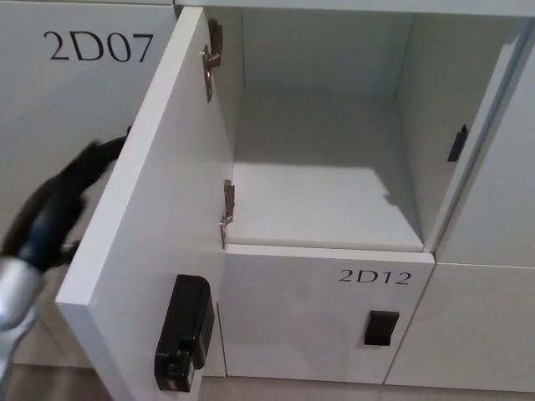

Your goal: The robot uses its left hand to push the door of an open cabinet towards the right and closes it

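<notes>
The cabinet door (159, 209) stands wide open, swung out toward me on its two metal hinges (211, 60) at the left side of the empty compartment (322, 180). Its inner face looks into the opening, with a black lock box (182, 344) fixed near its lower free corner. The compartment floor is bare and brightly lit, and a small black catch (456, 144) sits on the right wall where the door should meet it.

The left robot hand (71, 196) reaches up behind the door, on its outer side, between the door and the neighbouring locker front marked 2D07 (99, 46). It is blurred, and I cannot tell whether its fingers are spread or curled, nor whether it is touching the panel or just beside it. It grips nothing that I can see. The right robot hand does not show at all.

To my eye this is the very start of the push: the robot hand is set behind the door and the door is not yet turned toward the opening. What comes next calls for pressing on the outer face, well away from the hinges and nearer the free edge, and sweeping rightward in an arc that follows the door's swing. The push should carry through until the lock box meets the catch, above the drawer front marked 2D12 (374, 278).
</notes>
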Motion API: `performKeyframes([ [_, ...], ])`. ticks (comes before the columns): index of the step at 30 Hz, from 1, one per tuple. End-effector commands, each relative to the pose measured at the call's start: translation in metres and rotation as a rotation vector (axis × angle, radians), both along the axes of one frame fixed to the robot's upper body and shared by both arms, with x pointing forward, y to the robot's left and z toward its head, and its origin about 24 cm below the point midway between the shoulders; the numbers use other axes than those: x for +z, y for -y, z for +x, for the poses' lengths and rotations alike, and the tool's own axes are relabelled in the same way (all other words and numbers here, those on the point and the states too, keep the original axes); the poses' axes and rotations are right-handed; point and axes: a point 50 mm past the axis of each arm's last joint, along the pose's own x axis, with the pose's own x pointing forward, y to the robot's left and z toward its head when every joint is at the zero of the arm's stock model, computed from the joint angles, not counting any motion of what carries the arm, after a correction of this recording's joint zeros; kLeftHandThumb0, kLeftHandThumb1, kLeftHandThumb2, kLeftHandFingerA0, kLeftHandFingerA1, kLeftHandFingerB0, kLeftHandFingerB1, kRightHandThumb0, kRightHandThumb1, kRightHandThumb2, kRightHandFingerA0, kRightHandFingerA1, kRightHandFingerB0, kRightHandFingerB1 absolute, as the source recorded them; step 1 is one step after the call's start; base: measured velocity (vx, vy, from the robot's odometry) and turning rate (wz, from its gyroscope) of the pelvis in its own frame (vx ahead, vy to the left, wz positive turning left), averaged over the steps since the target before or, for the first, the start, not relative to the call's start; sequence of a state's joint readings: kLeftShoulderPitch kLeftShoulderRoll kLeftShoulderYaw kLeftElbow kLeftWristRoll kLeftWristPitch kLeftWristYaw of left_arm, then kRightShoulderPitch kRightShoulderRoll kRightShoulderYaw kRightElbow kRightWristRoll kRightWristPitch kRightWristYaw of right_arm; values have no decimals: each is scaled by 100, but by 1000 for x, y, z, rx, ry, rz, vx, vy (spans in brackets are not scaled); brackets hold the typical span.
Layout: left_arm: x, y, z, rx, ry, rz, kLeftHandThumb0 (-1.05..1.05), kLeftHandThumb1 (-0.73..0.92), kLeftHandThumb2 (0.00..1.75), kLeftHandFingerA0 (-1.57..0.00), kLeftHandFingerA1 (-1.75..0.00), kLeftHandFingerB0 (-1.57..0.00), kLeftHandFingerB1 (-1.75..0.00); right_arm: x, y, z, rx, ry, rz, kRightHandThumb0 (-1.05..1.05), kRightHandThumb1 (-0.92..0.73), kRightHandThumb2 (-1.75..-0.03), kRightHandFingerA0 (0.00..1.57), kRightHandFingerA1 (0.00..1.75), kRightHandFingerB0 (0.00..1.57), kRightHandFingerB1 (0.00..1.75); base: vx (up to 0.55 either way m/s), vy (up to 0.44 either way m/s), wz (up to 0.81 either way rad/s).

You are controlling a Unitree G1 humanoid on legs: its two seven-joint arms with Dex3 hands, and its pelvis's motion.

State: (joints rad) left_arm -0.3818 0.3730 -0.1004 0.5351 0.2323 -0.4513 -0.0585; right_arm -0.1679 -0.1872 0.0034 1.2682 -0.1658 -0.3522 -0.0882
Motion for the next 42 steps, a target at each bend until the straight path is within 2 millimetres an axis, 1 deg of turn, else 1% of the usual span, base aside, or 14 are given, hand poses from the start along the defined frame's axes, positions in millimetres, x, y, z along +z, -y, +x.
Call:
performKeyframes([
  [1,13,63,13,-160,-17,158,-35,52,109,0,-47,0,-47,4,2,7,-25,42,-3,-62,-92,-68,32,38,23,32,0,0,0],
  [9,20,131,-1,-364,28,306,-72,73,108,-9,-44,-2,-38,7,6,10,-23,45,-12,-65,-92,-68,32,38,23,32,8,2,6],
  [10,27,151,-4,-422,63,328,-75,92,71,-16,-29,-12,-26,9,7,12,-25,55,-17,-65,-92,-67,33,38,23,32,0,0,0],
  [13,38,180,-10,-492,121,364,-35,53,110,0,-47,0,-46,10,5,16,-20,54,-19,-66,-92,-68,31,38,23,32,0,0,0],
  [14,41,190,-13,-518,150,369,-73,91,68,-23,-31,-19,-27,10,5,17,-18,54,-21,-66,-92,-68,31,38,23,32,0,0,0],
  [16,58,234,-27,-655,256,409,-78,77,110,-12,-45,-2,-36,12,2,21,-22,74,-12,-62,-91,-67,31,38,24,32,0,0,0],
  [19,71,259,-36,-730,320,428,-76,77,109,-6,-42,-1,-34,13,-1,26,-27,88,0,-62,-92,-67,31,38,23,31,0,0,0],
  [20,78,271,-41,-759,349,437,-76,92,71,-13,-24,-9,-22,14,-2,28,-25,92,0,-63,-92,-68,30,37,23,31,0,0,0],
  [24,101,305,-61,-841,461,461,-79,92,75,-9,-25,-8,-23,17,-5,34,-4,115,-2,-61,-91,-66,29,36,21,31,0,0,0],
  [26,101,306,-66,-855,468,456,-76,92,74,-9,-26,-8,-24,17,-3,33,15,109,-6,-61,-90,-67,24,33,17,29,0,0,0],
  [27,97,302,-67,-861,452,454,-72,75,111,-4,-36,-3,-30,17,-2,32,16,104,-6,-33,-62,-114,0,47,0,47,0,0,0],
  [28,94,299,-67,-861,441,453,-72,75,111,-4,-36,-3,-30,17,-1,31,14,103,-6,-33,-62,-114,0,47,0,47,0,0,0],
  [29,85,289,-66,-856,408,464,-71,75,111,-4,-36,-3,-29,18,1,30,22,116,-5,-53,-89,-66,38,36,30,32,0,0,0],
  [42,-32,141,-45,-531,-136,447,-35,53,111,0,-48,0,-48,9,2,16,10,53,-21,-63,-92,-69,28,37,22,31,0,0,0],
])
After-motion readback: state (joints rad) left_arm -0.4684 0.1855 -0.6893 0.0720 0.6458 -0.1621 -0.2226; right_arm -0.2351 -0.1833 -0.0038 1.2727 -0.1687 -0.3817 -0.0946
